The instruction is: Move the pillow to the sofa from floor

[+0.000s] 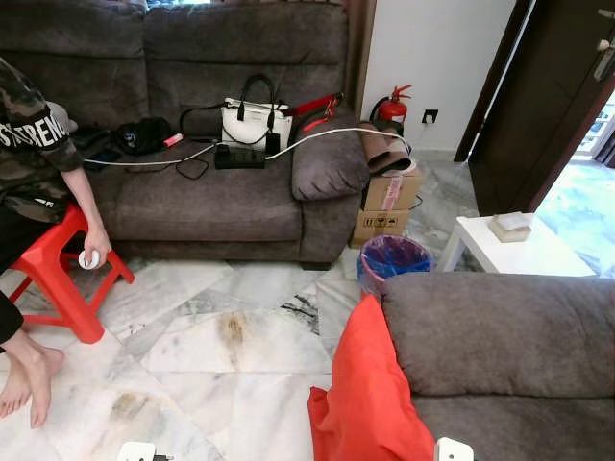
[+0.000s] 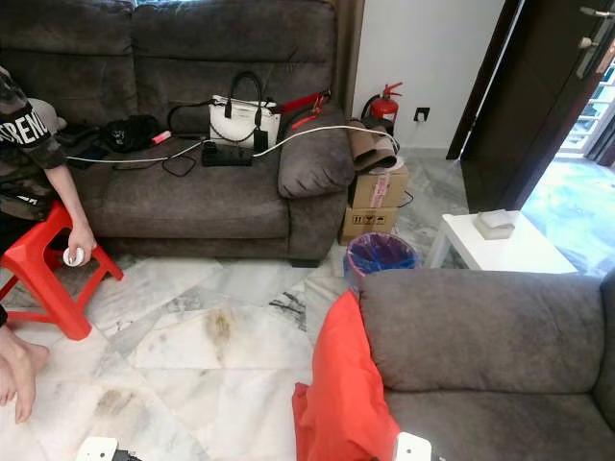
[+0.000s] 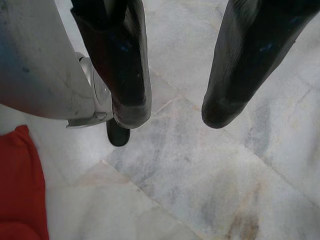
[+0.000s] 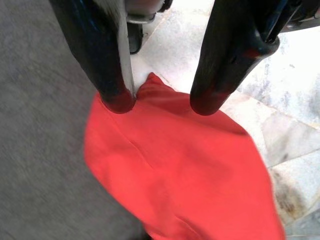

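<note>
A red pillow [image 1: 363,394] stands on the marble floor, leaning against the arm of the near grey sofa [image 1: 500,331]. In the right wrist view my right gripper [image 4: 162,102] hangs open just above the pillow [image 4: 180,170], with the sofa's grey fabric [image 4: 40,150] beside it. My left gripper [image 3: 172,117] is open over bare marble floor, and a corner of the pillow [image 3: 20,185] lies off to one side of it.
A second grey sofa [image 1: 211,192] at the back holds a white handbag [image 1: 255,120], cables and a power strip. A person sits on a red stool [image 1: 67,264] at the left. A blue-lined bin [image 1: 392,259], a cardboard box [image 1: 389,206] and a white side table [image 1: 514,252] stand to the right.
</note>
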Controlling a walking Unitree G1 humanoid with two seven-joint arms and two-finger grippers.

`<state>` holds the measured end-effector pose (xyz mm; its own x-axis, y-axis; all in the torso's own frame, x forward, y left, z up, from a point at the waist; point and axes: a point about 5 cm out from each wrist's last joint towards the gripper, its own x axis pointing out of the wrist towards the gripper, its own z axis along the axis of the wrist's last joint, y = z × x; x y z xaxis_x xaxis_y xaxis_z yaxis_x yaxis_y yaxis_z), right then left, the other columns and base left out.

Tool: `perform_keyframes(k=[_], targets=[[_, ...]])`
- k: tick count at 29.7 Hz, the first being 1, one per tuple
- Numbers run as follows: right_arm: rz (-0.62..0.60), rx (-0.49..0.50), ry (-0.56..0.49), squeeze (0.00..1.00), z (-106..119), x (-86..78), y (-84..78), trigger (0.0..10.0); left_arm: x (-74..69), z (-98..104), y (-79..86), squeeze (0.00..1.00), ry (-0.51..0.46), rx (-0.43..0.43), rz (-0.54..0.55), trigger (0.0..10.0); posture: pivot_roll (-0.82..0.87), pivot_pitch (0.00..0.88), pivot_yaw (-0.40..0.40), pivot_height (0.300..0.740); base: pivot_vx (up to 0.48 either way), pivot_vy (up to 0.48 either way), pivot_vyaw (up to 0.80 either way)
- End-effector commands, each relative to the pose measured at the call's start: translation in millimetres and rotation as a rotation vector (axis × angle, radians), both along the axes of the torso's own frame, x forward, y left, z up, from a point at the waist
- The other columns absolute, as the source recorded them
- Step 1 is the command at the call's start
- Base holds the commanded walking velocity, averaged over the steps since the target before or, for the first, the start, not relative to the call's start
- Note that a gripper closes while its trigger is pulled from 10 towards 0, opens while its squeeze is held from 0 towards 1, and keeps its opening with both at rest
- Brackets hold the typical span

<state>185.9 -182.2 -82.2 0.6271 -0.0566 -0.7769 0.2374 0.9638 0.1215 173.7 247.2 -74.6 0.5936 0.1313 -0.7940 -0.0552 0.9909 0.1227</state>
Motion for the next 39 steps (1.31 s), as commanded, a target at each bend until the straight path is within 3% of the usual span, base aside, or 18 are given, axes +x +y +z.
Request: perform_keyframes(k=[1,8,11,13,17,18,21,23,29,35,39], targets=[[-0.006,0.004,0.007,0.00,-1,-1.8,0.1,10.0,0.3,1,1.9,0.00,-0.006,0.000,0.007,10.0,0.11,0.066,-0.015,0.740,0.000,0.000,0.00],[-0.008,0.003,0.006,0.00,-1,-1.3,-0.4,10.0,3.8,3,1.8,0.00,-0.030,0.003,0.010,10.0,0.11,0.065,-0.014,0.740,0.000,0.000,0.00],[-0.016,0.001,-0.012,0.00,1,1.3,-1.4,10.0,20.3,12,0.5,0.00,-0.097,0.014,-0.009,10.0,0.11,0.067,-0.012,0.740,0.000,0.000,0.00],[-0.031,-0.002,-0.059,0.00,7,12.1,-5.0,10.0,45.9,28,-0.3,0.00,-0.213,0.019,-0.005,10.0,0.12,0.067,-0.010,0.740,0.000,0.000,0.00],[-0.044,0.004,-0.114,0.00,15,25.0,-7.8,10.0,73.1,49,-0.7,0.00,-0.341,0.016,-0.008,10.0,0.11,0.065,-0.007,0.740,0.000,0.000,0.00],[-0.050,0.002,-0.148,0.00,21,32.4,-10.0,10.0,88.7,63,-2.0,0.00,-0.416,0.018,-0.019,10.0,0.12,0.065,-0.005,0.740,0.000,0.000,0.00],[-0.051,0.002,-0.187,0.00,27,41.1,-11.5,10.0,102.3,76,-3.3,0.00,-0.485,0.015,-0.031,10.0,0.11,0.063,0.000,0.740,0.000,0.000,0.00],[-0.046,0.012,-0.260,0.00,38,55.7,-11.6,10.0,117.2,92,-6.8,0.00,-0.571,0.017,-0.062,10.0,0.11,0.060,0.007,0.740,0.000,0.000,0.00],[-0.036,0.027,-0.371,0.00,53,72.4,-9.6,10.0,126.4,108,-10.9,0.00,-0.683,0.008,-0.099,10.0,0.10,0.055,0.011,0.740,0.000,0.000,0.00],[-0.041,0.001,-0.516,0.00,67,79.8,-12.0,10.0,112.6,109,-11.9,0.00,-0.762,0.000,-0.182,10.0,0.11,0.033,0.013,0.740,0.000,0.000,0.00],[-0.073,-0.014,-0.619,0.00,79,83.0,-19.6,10.0,110.0,119,-7.2,0.00,-0.831,0.007,-0.160,10.0,0.10,0.025,0.007,0.740,0.000,0.000,0.00]])
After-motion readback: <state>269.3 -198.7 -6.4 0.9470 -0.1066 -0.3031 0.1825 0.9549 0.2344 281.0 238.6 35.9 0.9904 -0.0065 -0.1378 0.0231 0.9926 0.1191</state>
